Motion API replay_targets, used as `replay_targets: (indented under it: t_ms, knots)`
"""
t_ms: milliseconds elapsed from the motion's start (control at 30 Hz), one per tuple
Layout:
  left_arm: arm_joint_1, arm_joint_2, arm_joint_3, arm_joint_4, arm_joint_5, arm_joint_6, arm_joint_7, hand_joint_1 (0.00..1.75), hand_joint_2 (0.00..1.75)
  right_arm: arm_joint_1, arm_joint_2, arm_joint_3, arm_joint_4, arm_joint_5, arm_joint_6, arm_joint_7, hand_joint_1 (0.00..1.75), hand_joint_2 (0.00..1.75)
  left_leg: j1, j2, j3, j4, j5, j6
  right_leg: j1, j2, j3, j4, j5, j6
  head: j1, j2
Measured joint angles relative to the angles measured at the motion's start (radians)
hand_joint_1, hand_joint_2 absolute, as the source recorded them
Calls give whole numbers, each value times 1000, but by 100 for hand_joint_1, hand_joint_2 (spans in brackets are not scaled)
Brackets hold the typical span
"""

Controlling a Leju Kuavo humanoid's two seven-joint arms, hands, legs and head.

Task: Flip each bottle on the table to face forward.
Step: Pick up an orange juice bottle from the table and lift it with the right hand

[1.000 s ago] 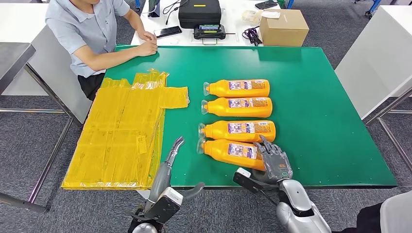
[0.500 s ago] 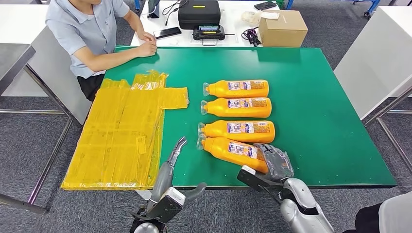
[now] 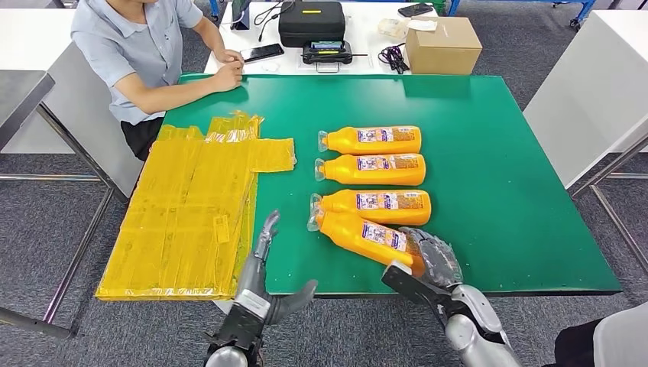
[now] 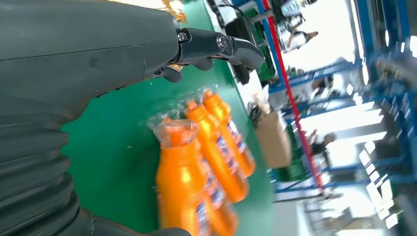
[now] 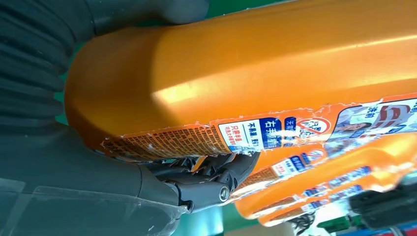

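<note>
Head view. Four orange bottles lying on their sides on the green table (image 3: pixel 497 191), caps pointing toward the left hand's side. Nearest bottle (image 3: pixel 365 238) skewed, base end wrapped by the right hand (image 3: pixel 433 258), fingers curled over the base and clamped on it, cap end angled up against the second bottle (image 3: pixel 373 205) and touching it. Third bottle (image 3: pixel 372 169) and fourth bottle (image 3: pixel 371 140) farther out beyond the fingertips, parallel, labels up, each apart from the next. Left hand (image 3: pixel 262 252) raised over the table's near edge, fingers straight and close together, thumb stuck out sideways, holding nothing, well short of the nearest bottle's cap. Yellow plastic sheets (image 3: pixel 195 206) spread to the left of the left hand, draped over the table's side. Seated person (image 3: pixel 137 46) at the far corner, forearm resting on the table. Cardboard box (image 3: pixel 442 44) and black case (image 3: pixel 311 21) on a white table behind.

Left wrist view. Dark fingers (image 4: pixel 221 45) extended above the green surface, nothing between them and the thumb. Orange bottles (image 4: pixel 206 162) side by side beyond the palm, caps nearest, blurred.

Right wrist view. Nearest bottle's base (image 5: pixel 236 73) pressed into the palm, torn label edge showing, dark fingers (image 5: pixel 206 182) hooked under it, thumb over the opposite side. Other bottles (image 5: pixel 324 182) just beyond the fingertips.
</note>
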Motion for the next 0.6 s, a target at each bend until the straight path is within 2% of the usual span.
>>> replay_targets:
  t_ms: [200, 400, 600]
  knots:
    - [-6, -11, 3, 0, 108, -8, -26, 0, 175, 23, 14, -7, -20, -54, 9, -46, 175, 175, 0, 0, 0, 0, 0, 0, 0, 0, 0, 0, 0, 0, 0, 0]
    - [-3, -16, 10, 1, 456, -83, -27, 0, 175, 48, 48, -20, -61, -164, 32, -109, 175, 175, 0, 0, -3, 0, 0, 0, 0, 0, -1, 0, 0, 0, 0, 0]
    - [-5, -8, 16, 34, 691, -259, 48, 0, 175, 46, 91, -26, -79, -280, 77, -187, 175, 175, 0, -1, -7, 0, 1, 1, 0, 0, -4, 1, 0, 0, 0, 0]
